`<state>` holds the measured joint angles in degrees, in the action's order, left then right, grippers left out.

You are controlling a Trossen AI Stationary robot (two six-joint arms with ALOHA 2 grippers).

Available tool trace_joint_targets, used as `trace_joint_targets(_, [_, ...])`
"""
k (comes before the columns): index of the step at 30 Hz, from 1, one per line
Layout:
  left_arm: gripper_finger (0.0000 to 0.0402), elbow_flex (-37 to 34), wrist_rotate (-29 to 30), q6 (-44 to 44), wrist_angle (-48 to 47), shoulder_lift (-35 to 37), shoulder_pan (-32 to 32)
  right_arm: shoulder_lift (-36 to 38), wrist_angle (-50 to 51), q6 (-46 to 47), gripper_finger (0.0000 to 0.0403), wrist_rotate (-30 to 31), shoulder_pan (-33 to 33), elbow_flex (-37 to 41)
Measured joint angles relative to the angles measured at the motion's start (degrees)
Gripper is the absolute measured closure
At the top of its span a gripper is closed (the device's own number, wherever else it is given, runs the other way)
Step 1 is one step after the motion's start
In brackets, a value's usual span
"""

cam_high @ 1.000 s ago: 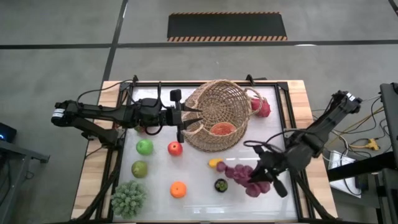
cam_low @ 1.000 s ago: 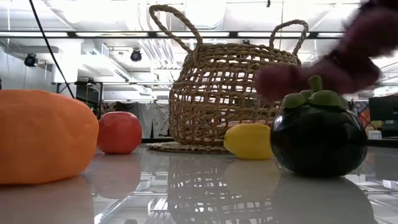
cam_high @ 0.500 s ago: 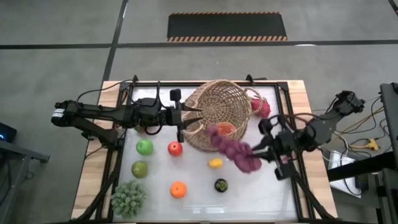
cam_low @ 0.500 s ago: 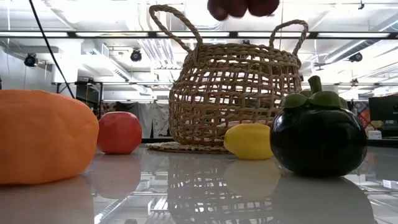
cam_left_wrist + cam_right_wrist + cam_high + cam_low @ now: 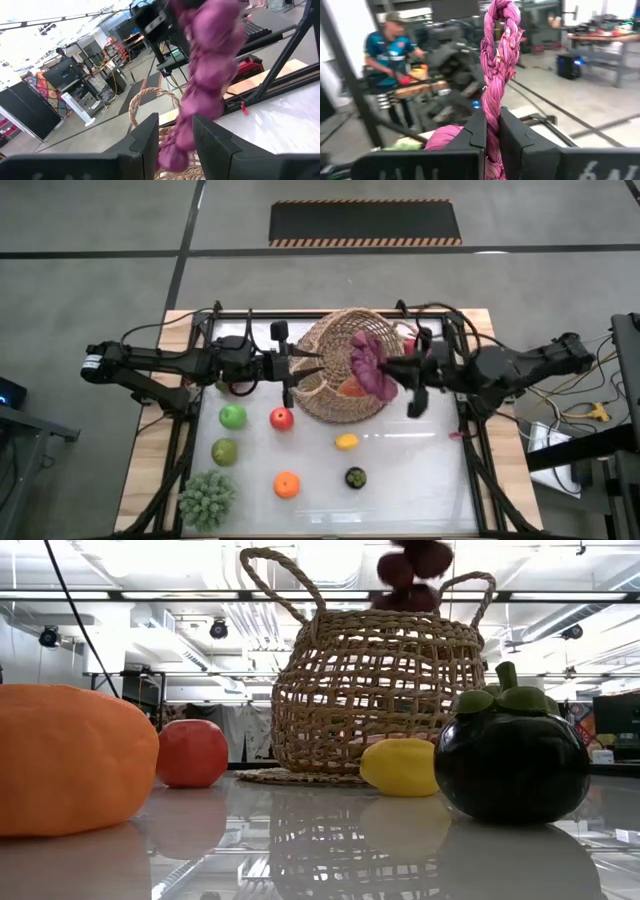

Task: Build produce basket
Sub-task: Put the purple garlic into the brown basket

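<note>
Your right gripper (image 5: 398, 370) is clamped shut on the raffia stem (image 5: 496, 55) of a purple grape bunch (image 5: 368, 365), which hangs above the open mouth of the wicker basket (image 5: 335, 395). In the low view the lowest grapes (image 5: 405, 575) hang just above the basket's rim, between its two loop handles. In the right wrist view you see the two dark fingers (image 5: 512, 145) pressed against the twisted pink stem.

Your left gripper (image 5: 297, 372) hovers above the basket's left side with its jaws partly open and empty; the left wrist view shows the fingers (image 5: 147, 137) apart, with one basket handle (image 5: 150, 100) and the hanging grapes beyond. The basket stands at the far centre of the table (image 5: 470, 330) and already holds an orange-red item (image 5: 352, 387); its kind cannot be told.

On the table in front of the basket lie a green apple (image 5: 233, 416), a red apple (image 5: 282, 418), a green pear (image 5: 224, 451), a lemon (image 5: 346, 442), an orange (image 5: 287, 484), a dark mangosteen (image 5: 355, 477) and a spiky green bunch (image 5: 207, 498).

A person in a blue shirt (image 5: 390, 47) stands in the room beyond the table.
</note>
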<state>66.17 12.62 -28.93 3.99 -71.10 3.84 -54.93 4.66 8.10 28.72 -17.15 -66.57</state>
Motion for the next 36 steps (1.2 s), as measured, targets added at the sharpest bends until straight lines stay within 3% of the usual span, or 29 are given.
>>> trace_joint_targets(14, [0.0299, -3.1, 0.0, -0.4, 4.5, 0.7, 0.0, -8.7, -0.8, 4.8, 0.039, -0.1, 14.8, 3.0])
trace_joint_targets(27, [0.0299, -7.5, 0.0, 0.0, 10.1, 7.4, 0.0, -20.9, -13.1, 0.9, 0.039, 0.5, 19.9, 5.9])
trace_joint_targets(36, [0.0299, -13.4, 0.0, 0.5, 15.5, 11.5, 0.0, -26.3, -13.1, 1.9, 0.0389, 1.4, 21.7, 5.9])
